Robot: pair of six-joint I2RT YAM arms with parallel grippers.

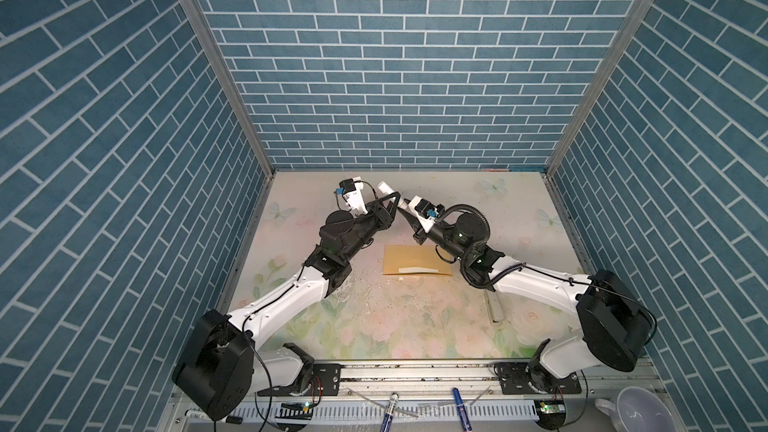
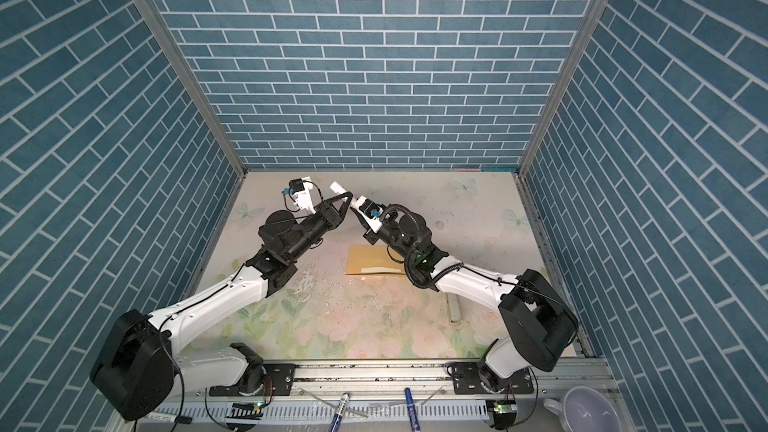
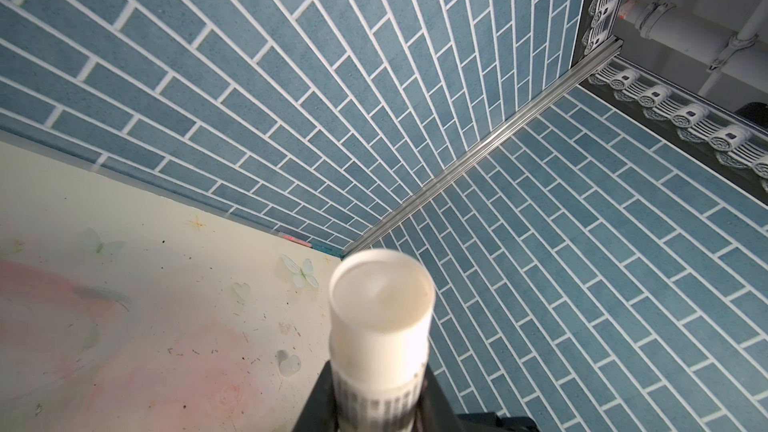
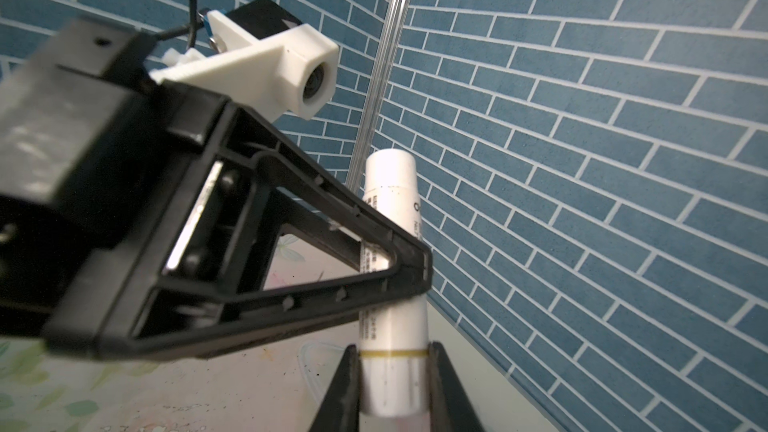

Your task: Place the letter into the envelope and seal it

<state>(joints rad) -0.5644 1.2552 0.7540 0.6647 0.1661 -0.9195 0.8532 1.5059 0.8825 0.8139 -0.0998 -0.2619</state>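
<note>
The mustard-yellow envelope (image 1: 415,258) (image 2: 372,258) lies flat mid-table, with a white strip along its near edge. The letter is out of view. Above the far table, both arms meet on a white glue stick (image 1: 387,189) (image 2: 337,188). My left gripper (image 1: 392,198) (image 2: 346,198) (image 3: 378,392) is shut on the stick's printed body (image 3: 380,317), which points toward its camera. My right gripper (image 1: 401,204) (image 2: 355,204) (image 4: 392,371) has both fingers pressed against the stick's other end (image 4: 392,384), just past a yellow ring. The left gripper's black finger frame (image 4: 409,268) crosses the stick in the right wrist view.
Blue brick walls enclose the floral table on three sides. A pale bar-shaped object (image 1: 496,305) lies under the right arm. A small white scrap (image 1: 401,279) sits by the envelope. Two markers (image 1: 390,407) (image 1: 459,407) and a white cup (image 1: 636,409) rest beyond the front rail.
</note>
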